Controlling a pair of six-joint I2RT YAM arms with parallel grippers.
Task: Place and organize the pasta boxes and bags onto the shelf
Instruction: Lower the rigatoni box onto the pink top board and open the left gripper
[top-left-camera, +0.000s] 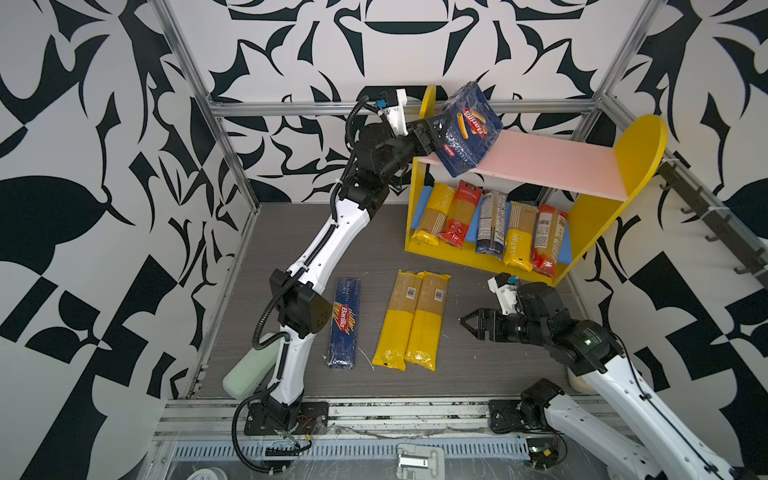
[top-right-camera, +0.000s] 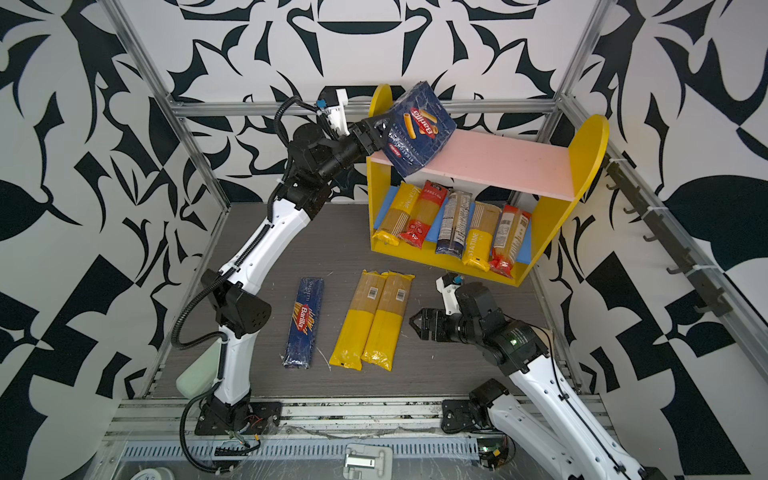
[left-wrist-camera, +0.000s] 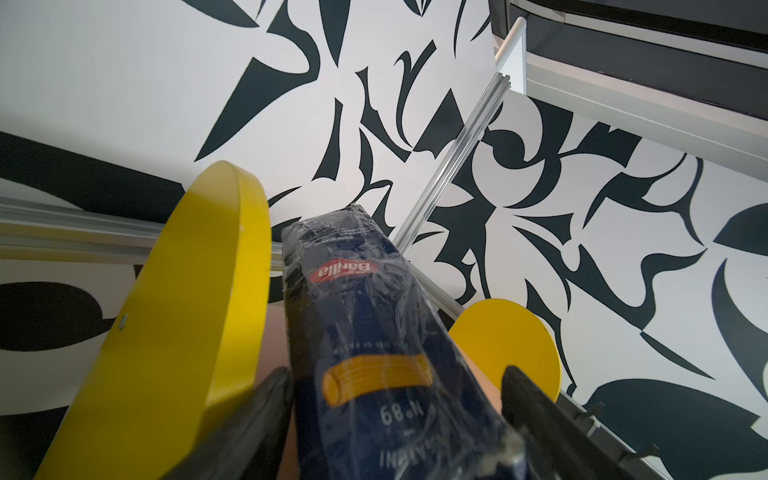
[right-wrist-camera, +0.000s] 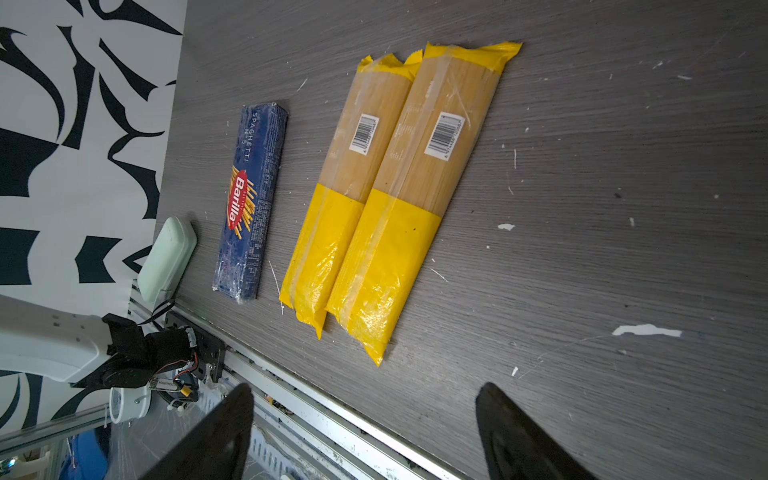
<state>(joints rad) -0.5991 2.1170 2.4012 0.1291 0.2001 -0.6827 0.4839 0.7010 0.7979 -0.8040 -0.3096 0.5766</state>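
The left hand (top-left-camera: 438, 133) is raised level with the upper board of the shelf. Its jaws are parted around the lower end of the wide dark blue Barilla rigatoni box (top-left-camera: 471, 124). In the left wrist view one finger (left-wrist-camera: 266, 411) lies against the box's side and the other stands clear of it, with a strip of pink showing between them. The left arm climbs from its base at the worktop's front edge, bends at the elbow and turns its wrist towards the shelf's left end.

The box sits tilted on the left end of the pink upper board (top-left-camera: 552, 162), close to the left yellow panel. One of its corners hangs over the board's front edge.

The small two-tier wooden shelf with yellow rounded side panels (top-left-camera: 636, 158) stands in the back right corner of the grey wood-grain worktop (top-left-camera: 478, 374). Five long see-through spaghetti bags (top-left-camera: 490, 222) lean side by side on its blue lower board (top-left-camera: 424, 201): two with yellow ends, two red, one dark.

The right hand (top-left-camera: 468, 322) hovers low near the worktop's right edge in front of the shelf. It is turned on its side, jaws wide apart and empty, and its arm is folded low behind it.

Towards the front edge lie two yellow-ended see-through spaghetti bags (top-left-camera: 411, 320), touching each other. Left of them, apart, lies the long narrow dark blue Barilla spaghetti box (top-left-camera: 344, 322).
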